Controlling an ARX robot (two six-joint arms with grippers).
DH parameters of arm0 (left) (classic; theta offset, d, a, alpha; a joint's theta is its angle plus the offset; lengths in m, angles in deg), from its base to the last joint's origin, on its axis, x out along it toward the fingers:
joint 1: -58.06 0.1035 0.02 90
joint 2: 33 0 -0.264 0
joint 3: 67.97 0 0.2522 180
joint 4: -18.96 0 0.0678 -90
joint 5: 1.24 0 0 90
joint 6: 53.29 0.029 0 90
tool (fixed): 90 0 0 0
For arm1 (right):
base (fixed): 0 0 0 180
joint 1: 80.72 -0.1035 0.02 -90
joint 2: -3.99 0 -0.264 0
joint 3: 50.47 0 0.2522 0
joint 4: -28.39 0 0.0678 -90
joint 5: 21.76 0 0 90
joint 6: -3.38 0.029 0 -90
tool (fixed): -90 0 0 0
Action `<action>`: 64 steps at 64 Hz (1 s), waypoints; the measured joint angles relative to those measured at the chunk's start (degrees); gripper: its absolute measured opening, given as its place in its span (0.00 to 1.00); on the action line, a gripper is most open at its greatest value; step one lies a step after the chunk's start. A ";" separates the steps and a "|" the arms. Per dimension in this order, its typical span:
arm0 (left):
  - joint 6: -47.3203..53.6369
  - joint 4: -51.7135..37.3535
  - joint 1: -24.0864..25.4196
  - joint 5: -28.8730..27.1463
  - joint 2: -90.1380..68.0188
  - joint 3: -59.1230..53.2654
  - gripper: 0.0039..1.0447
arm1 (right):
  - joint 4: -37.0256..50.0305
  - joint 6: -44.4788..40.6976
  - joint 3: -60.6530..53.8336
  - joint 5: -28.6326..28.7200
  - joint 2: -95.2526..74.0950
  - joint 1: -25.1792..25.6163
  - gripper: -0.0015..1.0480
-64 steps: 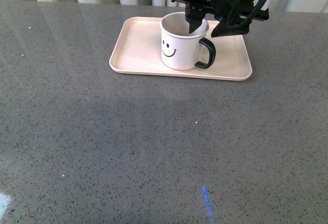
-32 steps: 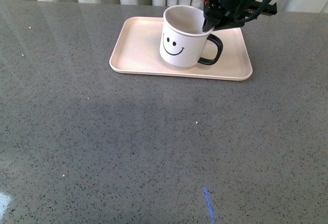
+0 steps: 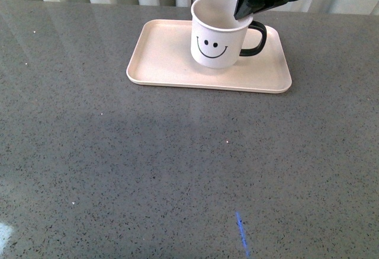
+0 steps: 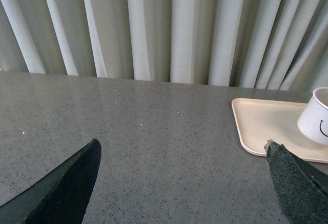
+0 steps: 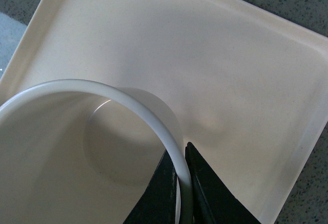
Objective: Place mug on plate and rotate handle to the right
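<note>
The white mug [image 3: 216,40] with a black smiley face is held upright just above the cream plate [image 3: 166,51] at the far side of the table. Its black handle [image 3: 254,38] points to the right, and the face looks toward the front camera. My right gripper [image 3: 243,11] is shut on the mug's rim near the handle, one finger inside and one outside. In the right wrist view the rim [image 5: 177,147] is pinched between the two black fingers [image 5: 205,193] over the plate [image 5: 230,80]. My left gripper [image 4: 182,180] is open above bare table; the mug [image 4: 316,122] and plate [image 4: 261,126] lie beyond it.
Grey speckled tabletop [image 3: 177,170] stretches from the plate to the near edge. Pale curtains [image 4: 169,24] hang behind the table. A small blue mark [image 3: 240,230] lies on the tabletop near the front.
The mug has turned above the plate: the smiley face swung from facing left-front to facing the camera, and the handle moved from front-right to straight right. My right gripper moved back with the rim.
</note>
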 joint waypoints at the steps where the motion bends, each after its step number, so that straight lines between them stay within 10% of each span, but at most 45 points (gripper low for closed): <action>1: 0.00 0.02 0.00 0.00 0.00 0.00 0.91 | -0.20 -0.59 0.52 0.00 -0.39 -0.04 0.02; 64: 0.00 0.00 0.00 0.00 0.00 0.00 0.91 | -2.12 -7.37 6.54 -0.09 -6.32 -0.57 0.02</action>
